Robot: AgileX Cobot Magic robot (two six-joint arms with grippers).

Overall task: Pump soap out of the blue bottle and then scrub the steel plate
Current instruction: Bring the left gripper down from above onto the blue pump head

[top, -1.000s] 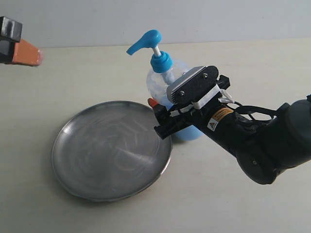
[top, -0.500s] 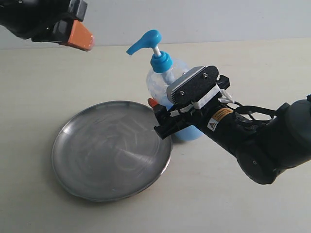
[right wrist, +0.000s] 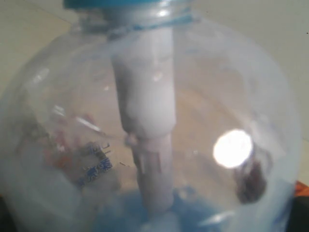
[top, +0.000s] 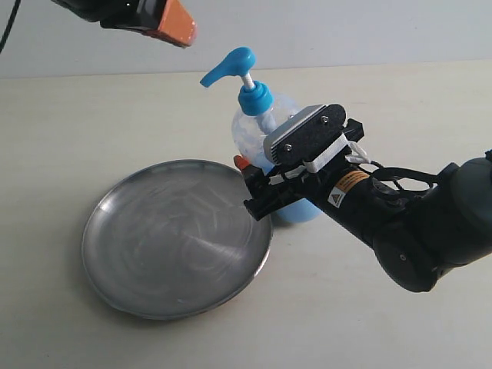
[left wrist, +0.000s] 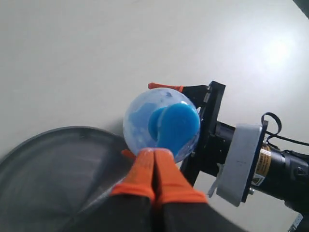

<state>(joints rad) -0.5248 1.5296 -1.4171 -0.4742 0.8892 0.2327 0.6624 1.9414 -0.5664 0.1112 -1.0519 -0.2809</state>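
The right hand (top: 250, 184) is spread wide around the lower body of the bottle (top: 256, 129). One orange fingertip (left wrist: 165, 87) lies against the far side and the other against the near side, so the bottle is clasped between them. It stands upright on the bench (top: 69, 138), so close to this hand's palm that its clear wall fills the right wrist view. Through that wall show the white pump tube (right wrist: 147, 111) and the soap (right wrist: 128, 215), pale blue and low in the bottle. Above the right hand the pump head (top: 229, 66) is raised, with its spout turned away from that arm.

The plate (top: 173, 238) lies flat on the bench just beyond the right hand's fingertips, its rim next to the foot of the bottle. Its face shows swirl marks.

The left hand (top: 175, 21) is closed, orange tips pressed together with nothing between them. It hangs in the air, higher than the pump head and apart from it. In its wrist view the pump head sits just ahead of the tips, with the plate below them.
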